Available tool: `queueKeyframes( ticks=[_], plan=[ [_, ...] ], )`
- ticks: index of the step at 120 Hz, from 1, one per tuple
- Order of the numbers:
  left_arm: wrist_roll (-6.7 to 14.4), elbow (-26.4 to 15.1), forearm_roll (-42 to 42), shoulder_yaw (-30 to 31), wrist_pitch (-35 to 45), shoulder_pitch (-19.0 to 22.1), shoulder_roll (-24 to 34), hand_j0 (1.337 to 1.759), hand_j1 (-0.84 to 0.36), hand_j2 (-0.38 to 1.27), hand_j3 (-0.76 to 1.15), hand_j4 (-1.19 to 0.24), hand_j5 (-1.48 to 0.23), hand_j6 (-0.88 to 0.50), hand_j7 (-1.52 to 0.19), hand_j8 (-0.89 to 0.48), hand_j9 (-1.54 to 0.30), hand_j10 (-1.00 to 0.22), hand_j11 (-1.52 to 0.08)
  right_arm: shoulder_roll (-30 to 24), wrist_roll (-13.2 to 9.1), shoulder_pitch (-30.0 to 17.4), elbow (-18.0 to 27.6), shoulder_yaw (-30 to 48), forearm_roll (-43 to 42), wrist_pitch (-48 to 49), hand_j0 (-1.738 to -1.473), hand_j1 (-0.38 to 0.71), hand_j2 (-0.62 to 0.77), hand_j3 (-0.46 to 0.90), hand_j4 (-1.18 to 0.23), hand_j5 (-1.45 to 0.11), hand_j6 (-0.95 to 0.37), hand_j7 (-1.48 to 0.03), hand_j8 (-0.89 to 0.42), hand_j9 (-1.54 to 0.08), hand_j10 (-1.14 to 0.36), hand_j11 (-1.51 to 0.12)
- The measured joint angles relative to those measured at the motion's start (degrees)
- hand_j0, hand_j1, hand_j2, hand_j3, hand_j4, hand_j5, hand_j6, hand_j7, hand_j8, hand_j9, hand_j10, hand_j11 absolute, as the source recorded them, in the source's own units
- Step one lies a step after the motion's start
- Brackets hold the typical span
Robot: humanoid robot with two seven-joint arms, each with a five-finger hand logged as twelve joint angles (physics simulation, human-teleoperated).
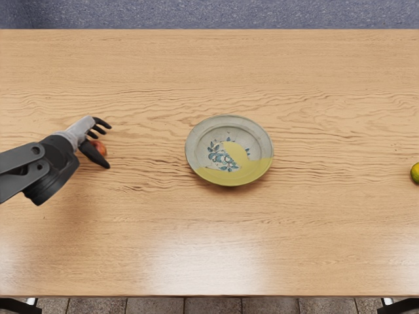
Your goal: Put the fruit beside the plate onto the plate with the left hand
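A small red-orange fruit (101, 150) lies on the wooden table, well to the left of the plate (196, 140), a grey round plate with a blue floral centre and a yellow patch. My left hand (103, 144) comes in from the left edge and sits right at the fruit. The dark fingers (101, 124) are spread above it and the thumb reaches below it, so the fruit lies between them, partly hidden. The hand looks open around the fruit rather than closed on it, and the fruit still rests on the table.
A second, yellow-green fruit (415, 173) shows at the table's right edge, far from the plate. The wooden table (209, 248) stretches wide around the plate, and its front edge runs near the bottom of the picture.
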Motion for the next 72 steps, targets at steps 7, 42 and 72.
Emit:
queueKeyframes(
  ticks=[7, 42, 72],
  plan=[
    [0.0, -0.02, 0.0, -0.01, 0.01, 0.01, 0.57, 1.658, -0.05, 0.06, 0.02, -0.34, -0.44, -0.34, -0.44, -0.34, -0.44, -0.34, -0.44, 0.0, 0.0, 0.0, 0.0, 0.0, 0.0, 0.0, -1.658, -0.35, 0.0, 0.0, 0.0, 0.0, 0.0, 0.0, 0.0, 0.0, 0.0, 0.0],
    [0.0, -0.05, 0.0, -0.02, 0.09, 0.27, 0.7, 1.658, -0.1, 0.08, 0.0, -0.38, -0.49, -0.38, -0.49, -0.38, -0.49, -0.38, -0.49, 0.0, 0.0, 0.0, 0.0, 0.0, -0.02, 0.0, -1.658, -0.35, 0.0, 0.0, 0.0, 0.0, 0.0, 0.0, 0.0, 0.0, 0.0, 0.0],
    [-0.09, -0.08, 0.17, -0.04, 0.22, 0.64, 0.61, 1.658, -0.16, 0.09, 0.06, -0.44, -0.55, -0.44, -0.55, -0.4, -0.54, -0.36, -0.55, 0.0, 0.01, 0.0, 0.0, 0.0, -0.01, 0.0, -1.658, -0.35, 0.0, 0.0, 0.0, 0.0, 0.0, 0.0, 0.0, 0.0, 0.0, 0.0]
  ],
)
